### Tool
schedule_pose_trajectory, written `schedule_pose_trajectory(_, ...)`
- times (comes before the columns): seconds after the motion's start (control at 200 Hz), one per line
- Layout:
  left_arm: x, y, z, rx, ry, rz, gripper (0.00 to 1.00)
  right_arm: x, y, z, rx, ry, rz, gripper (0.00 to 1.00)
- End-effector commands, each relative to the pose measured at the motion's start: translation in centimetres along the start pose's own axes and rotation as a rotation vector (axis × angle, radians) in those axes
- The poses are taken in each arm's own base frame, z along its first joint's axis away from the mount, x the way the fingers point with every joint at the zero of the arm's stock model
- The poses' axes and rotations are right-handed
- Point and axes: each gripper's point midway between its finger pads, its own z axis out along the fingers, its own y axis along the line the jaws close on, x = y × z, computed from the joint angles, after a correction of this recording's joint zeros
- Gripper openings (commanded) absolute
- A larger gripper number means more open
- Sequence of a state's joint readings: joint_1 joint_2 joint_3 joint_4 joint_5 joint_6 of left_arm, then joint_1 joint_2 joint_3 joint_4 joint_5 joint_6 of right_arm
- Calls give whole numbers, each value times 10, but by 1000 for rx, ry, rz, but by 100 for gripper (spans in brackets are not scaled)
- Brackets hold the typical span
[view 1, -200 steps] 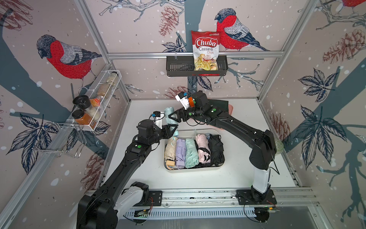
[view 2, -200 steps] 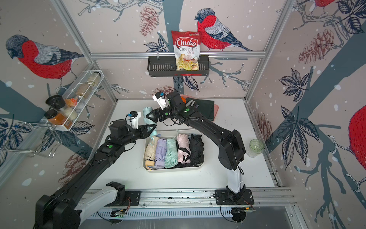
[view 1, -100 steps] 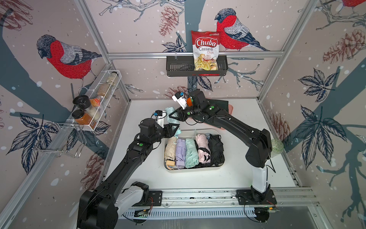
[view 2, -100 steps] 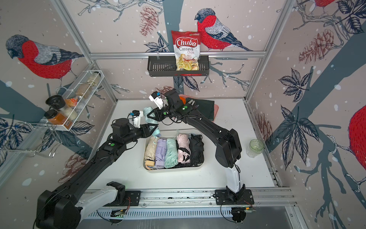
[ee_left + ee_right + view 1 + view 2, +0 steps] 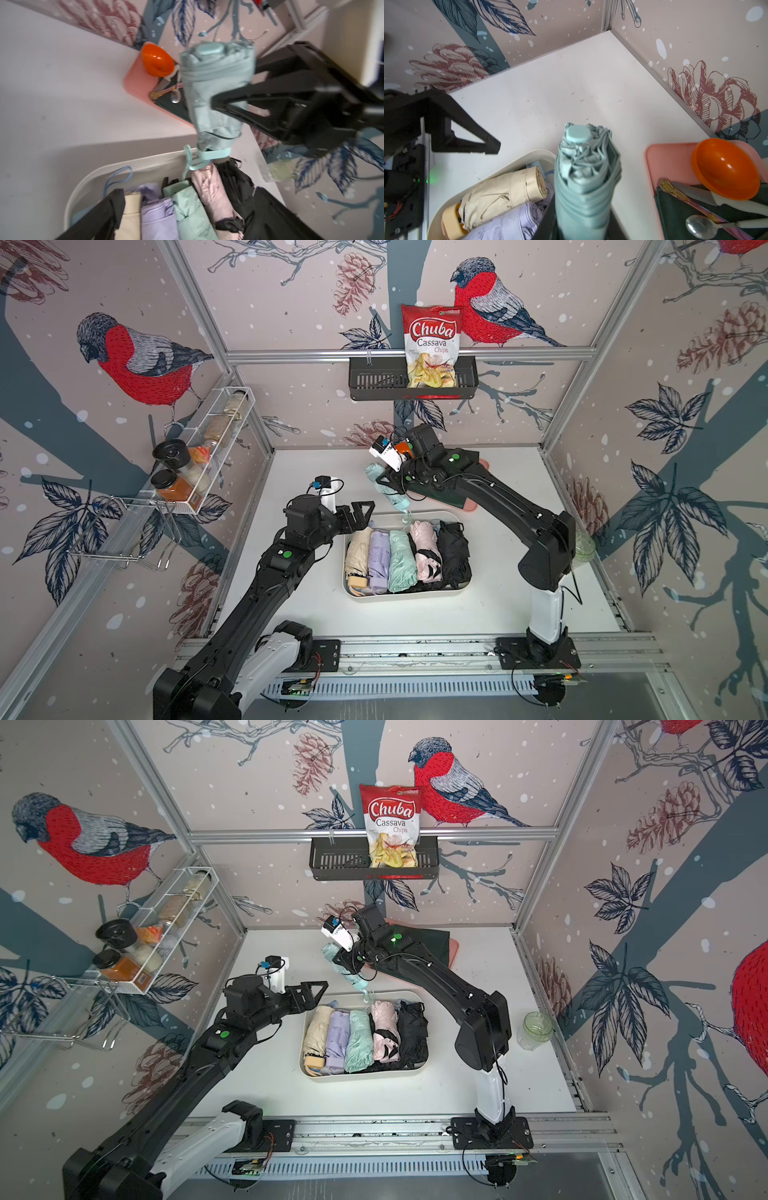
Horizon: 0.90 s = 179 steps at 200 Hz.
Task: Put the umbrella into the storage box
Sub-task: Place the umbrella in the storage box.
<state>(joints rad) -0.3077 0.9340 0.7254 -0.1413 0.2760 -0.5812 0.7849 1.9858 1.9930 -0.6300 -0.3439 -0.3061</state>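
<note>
A light teal folded umbrella hangs tilted over the far rim of the cream-white storage box, its strap dangling toward the rim. My right gripper is shut on the umbrella's middle. My left gripper stands open and holds nothing, beside the box's far left corner and apart from the umbrella. Inside the box lie several folded umbrellas side by side.
A pink tray with an orange bowl, a spoon and a dark green cloth sits behind the box, under my right arm. A black wall basket holds a chips bag. A wire rack with jars hangs on the left wall. A glass jar stands at the right.
My right gripper has shut on the teal umbrella. My left gripper has opened and let go of it.
</note>
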Motion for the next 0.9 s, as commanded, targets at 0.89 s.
schedule_pose_trajectory(0.89, 58, 131, 15, -414, 82, -322, 99, 120, 13, 67, 16, 449, -290, 3)
